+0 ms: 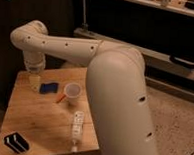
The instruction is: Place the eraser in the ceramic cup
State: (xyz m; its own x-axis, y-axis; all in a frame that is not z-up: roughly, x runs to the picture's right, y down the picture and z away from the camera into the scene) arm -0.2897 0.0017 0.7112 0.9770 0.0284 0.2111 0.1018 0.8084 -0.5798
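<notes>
eraser (17,142): near-left corner of the table (42,118), long axis slanting far-left to near-right
ceramic cup (72,92): upright, toward the far edge
my gripper (35,81): fingers apart, empty, over the far-left corner

The eraser (16,142) is black, white-striped; ceramic cup (72,92) pinkish inside; cream tool (34,82) above table (37,119).

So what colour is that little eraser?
The eraser is black with white stripes, clearest in the camera view; the tool hangs beside the blue block.
</notes>
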